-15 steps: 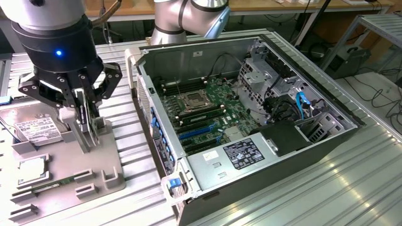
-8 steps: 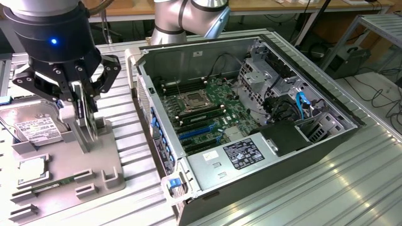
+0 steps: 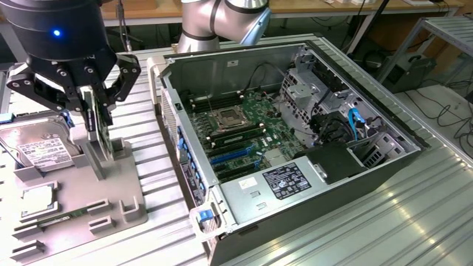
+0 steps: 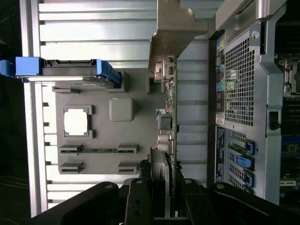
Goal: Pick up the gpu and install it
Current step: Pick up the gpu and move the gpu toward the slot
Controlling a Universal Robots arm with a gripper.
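My black multi-link gripper (image 3: pixel 90 113) (image 4: pixel 166 192) stands over the flat grey moulded parts tray (image 3: pixel 129 185) (image 4: pixel 140 140), towards the exterior view's left. Its fingers are drawn in and clamped on both faces of the gpu (image 3: pixel 102 133) (image 4: pixel 171 117), a thin green circuit card held upright and seen edge-on. The card's silver metal end bracket (image 4: pixel 176 33) is the end farthest from my fingers in the wrist view.

The card's lower edge sits at the grey upright slotted post (image 3: pixel 96 160) on the tray. I cannot tell whether it is seated in the post or clear of it.

On the tray beside the card:
- A silver hard drive in blue rails (image 3: pixel 41 147) (image 4: pixel 70 70) stands near it.
- A square silver processor chip (image 3: pixel 37 199) (image 4: pixel 76 122) lies in its recess.
- A narrow green memory stick (image 3: pixel 63 217) (image 4: pixel 98 150) lies farther along.
- All three are apart from the card.

A strip of bare ribbed aluminium table (image 3: pixel 148 119) (image 4: pixel 192 117) separates the tray edge from the grey steel computer case (image 3: pixel 221 64) (image 4: pixel 239 93). The case lies on its side with the open face up, exposing the large green motherboard (image 3: pixel 244 127) and its blue expansion slots (image 3: pixel 229 159). The case's rim walls stand up around that opening.
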